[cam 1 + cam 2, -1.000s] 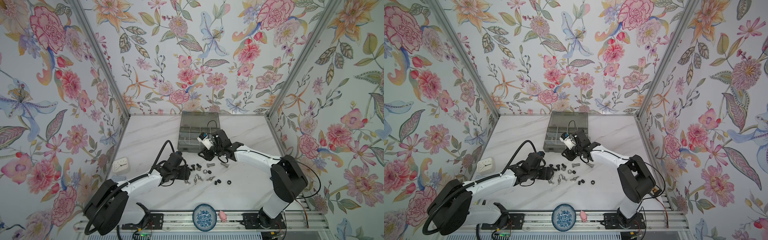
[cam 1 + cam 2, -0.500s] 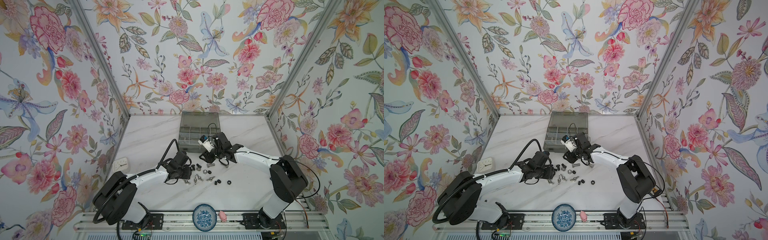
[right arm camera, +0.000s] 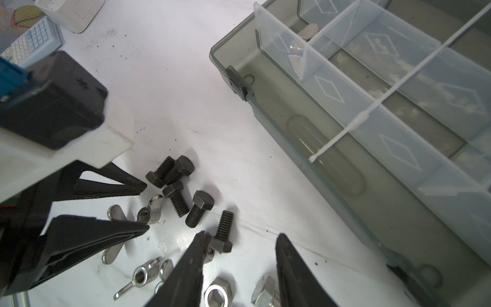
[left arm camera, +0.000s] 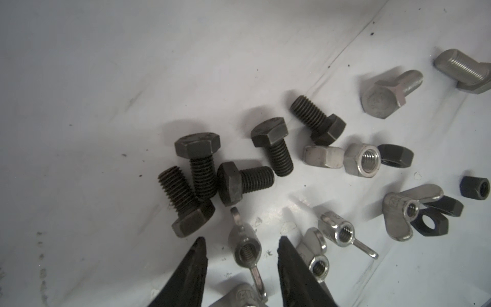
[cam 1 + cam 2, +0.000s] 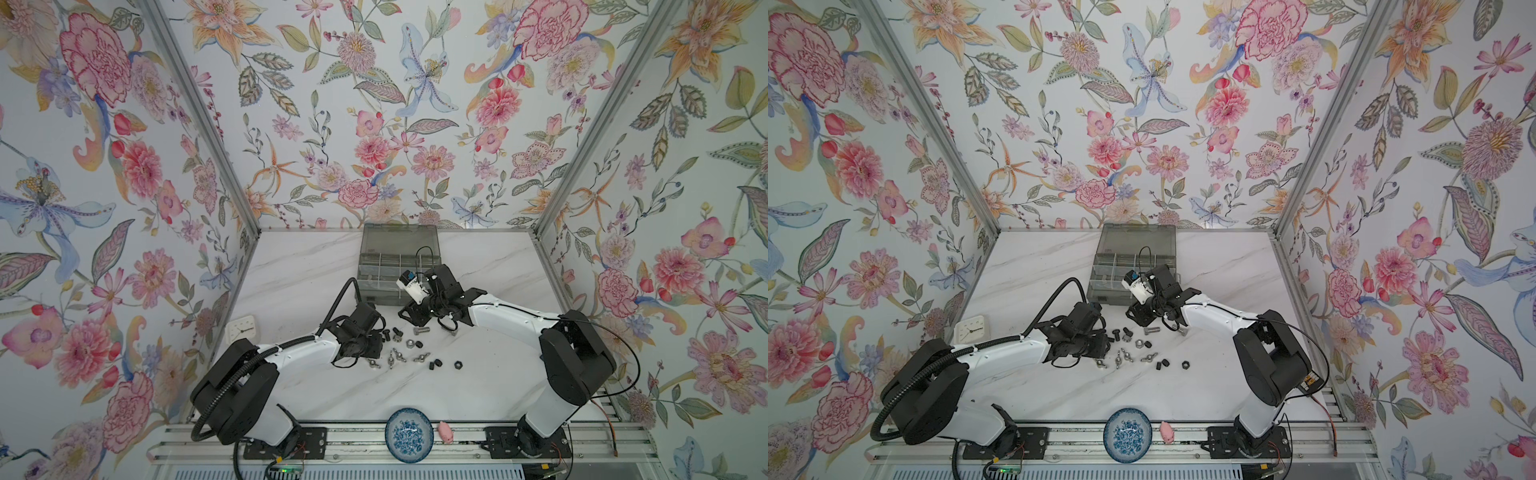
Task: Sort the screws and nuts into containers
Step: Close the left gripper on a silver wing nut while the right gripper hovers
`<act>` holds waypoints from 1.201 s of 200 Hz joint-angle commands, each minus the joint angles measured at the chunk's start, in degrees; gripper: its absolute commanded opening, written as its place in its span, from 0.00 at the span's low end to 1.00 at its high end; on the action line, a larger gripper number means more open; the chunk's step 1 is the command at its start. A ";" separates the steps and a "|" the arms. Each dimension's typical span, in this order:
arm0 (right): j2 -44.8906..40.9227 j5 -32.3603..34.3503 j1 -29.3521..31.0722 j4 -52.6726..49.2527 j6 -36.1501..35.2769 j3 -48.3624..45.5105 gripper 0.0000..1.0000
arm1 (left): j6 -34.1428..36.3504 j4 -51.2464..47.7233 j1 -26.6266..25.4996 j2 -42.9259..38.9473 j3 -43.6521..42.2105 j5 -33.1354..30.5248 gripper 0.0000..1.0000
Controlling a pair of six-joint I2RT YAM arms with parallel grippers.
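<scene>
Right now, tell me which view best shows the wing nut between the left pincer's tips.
Left wrist view: the wing nut is large, threads visible. Right wrist shows it smaller; top views, a speck.

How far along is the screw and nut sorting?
Barely started. Done: nothing clear; the smoky grey plastic organizer box looks nearly empty where visible. In hand: the left claw straddles a silver wing nut, jaws not yet touching it; the right claw is open and empty. Left: black hex bolts, silver bolts, hex nuts and other wing nuts lie loose on the white marble table.

Screws (image 5: 387, 333) and nuts (image 5: 410, 343) before containers (image 5: 374, 297)
</scene>
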 commanded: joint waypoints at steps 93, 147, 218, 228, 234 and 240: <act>-0.85 0.62 -0.13 -0.01 0.80 -1.52 0.46 | 1.46 -6.45 -2.80 6.03 5.21 -2.69 0.42; -1.52 0.50 -0.25 0.38 0.95 -2.40 0.46 | 1.75 -8.96 -3.45 7.94 6.56 -4.77 0.40; -1.77 0.57 -0.19 0.43 1.05 -2.76 0.46 | 2.40 -10.71 -3.94 9.26 7.40 -5.24 0.34; -1.82 0.57 -0.24 0.47 1.09 -2.76 0.46 | 2.38 -10.99 -3.99 9.60 7.57 -5.19 0.32; -1.78 0.57 -0.20 0.46 1.09 -2.76 0.46 | 2.45 -11.17 -4.02 9.78 7.66 -5.35 0.31; -1.78 0.53 -0.25 0.51 1.01 -2.76 0.46 | 2.61 -11.40 -4.04 9.89 7.75 -5.35 0.30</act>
